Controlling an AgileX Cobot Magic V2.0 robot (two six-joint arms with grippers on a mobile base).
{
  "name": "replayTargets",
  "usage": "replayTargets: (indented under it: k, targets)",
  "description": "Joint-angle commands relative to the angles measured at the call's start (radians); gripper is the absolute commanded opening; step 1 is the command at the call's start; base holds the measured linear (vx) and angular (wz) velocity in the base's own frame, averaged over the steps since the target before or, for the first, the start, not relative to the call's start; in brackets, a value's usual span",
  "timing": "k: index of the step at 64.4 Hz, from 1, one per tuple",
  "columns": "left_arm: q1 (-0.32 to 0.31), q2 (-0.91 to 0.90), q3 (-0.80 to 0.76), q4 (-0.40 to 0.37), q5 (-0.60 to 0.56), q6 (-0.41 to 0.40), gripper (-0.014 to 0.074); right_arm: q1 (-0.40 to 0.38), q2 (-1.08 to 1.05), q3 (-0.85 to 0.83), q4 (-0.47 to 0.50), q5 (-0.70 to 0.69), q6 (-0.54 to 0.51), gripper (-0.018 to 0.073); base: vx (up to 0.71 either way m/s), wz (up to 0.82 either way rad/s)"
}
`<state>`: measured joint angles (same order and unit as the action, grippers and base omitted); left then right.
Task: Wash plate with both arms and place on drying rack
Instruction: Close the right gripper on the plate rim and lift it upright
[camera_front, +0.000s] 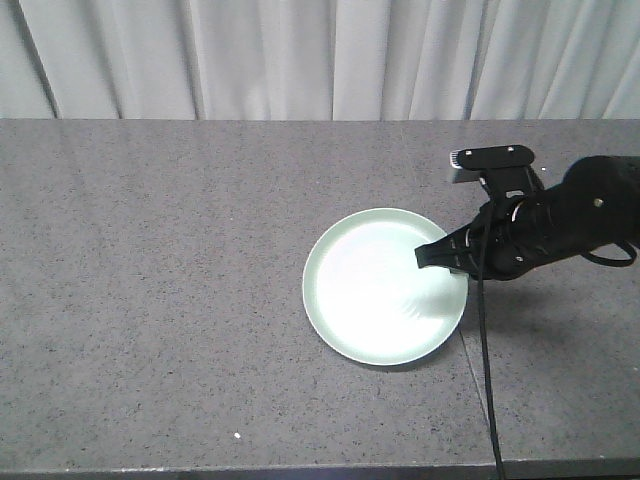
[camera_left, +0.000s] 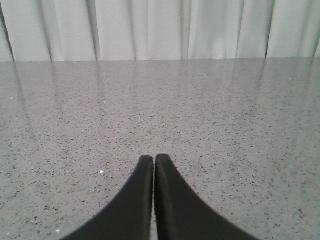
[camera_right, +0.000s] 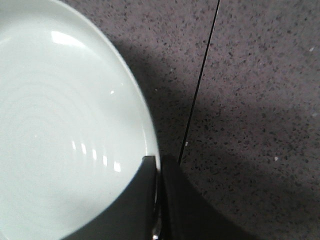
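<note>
Grey speckled stone counter; thin seam just beside right pincer; white pleated curtain well behind; soft light.

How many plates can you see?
1. The plate is held above the grey counter, right of the middle, its edge pinched between the right arm's fingers. No others show.

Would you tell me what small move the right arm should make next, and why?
Probably a slight lift: the right gripper looks closed on the rim of the round pale mint-green plate, which is held tilted above the grey speckled stone counter; the left gripper is shut over bare counter.
</note>
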<state>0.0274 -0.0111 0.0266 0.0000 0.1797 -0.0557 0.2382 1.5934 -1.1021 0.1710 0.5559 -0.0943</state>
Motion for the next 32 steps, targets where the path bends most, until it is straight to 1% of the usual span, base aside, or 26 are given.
replayTargets:
  k: [1, 10, 17, 24, 32]
  targets:
    - [0.001, -0.016, 0.015, -0.007, -0.071, -0.004, -0.0005, -0.004, -0.128, 0.035, 0.057, -0.126, -0.069, -0.0009, 0.00, 0.00]
    - [0.001, -0.016, 0.015, -0.007, -0.071, -0.004, -0.0005, -0.004, -0.230, 0.127, 0.095, -0.215, -0.153, -0.0009, 0.00, 0.00]
    - [0.001, -0.016, 0.015, -0.007, -0.071, -0.004, -0.0005, -0.004, -0.316, 0.228, 0.154, -0.312, -0.226, -0.0009, 0.00, 0.00]
    - [0.001, -0.016, 0.015, -0.007, -0.071, -0.004, -0.0005, -0.004, -0.385, 0.308, 0.208, -0.383, -0.268, -0.0009, 0.00, 0.00]
    - [0.001, -0.016, 0.015, -0.007, -0.071, -0.004, -0.0005, -0.004, -0.457, 0.381, 0.226, -0.460, -0.291, -0.0009, 0.00, 0.00]
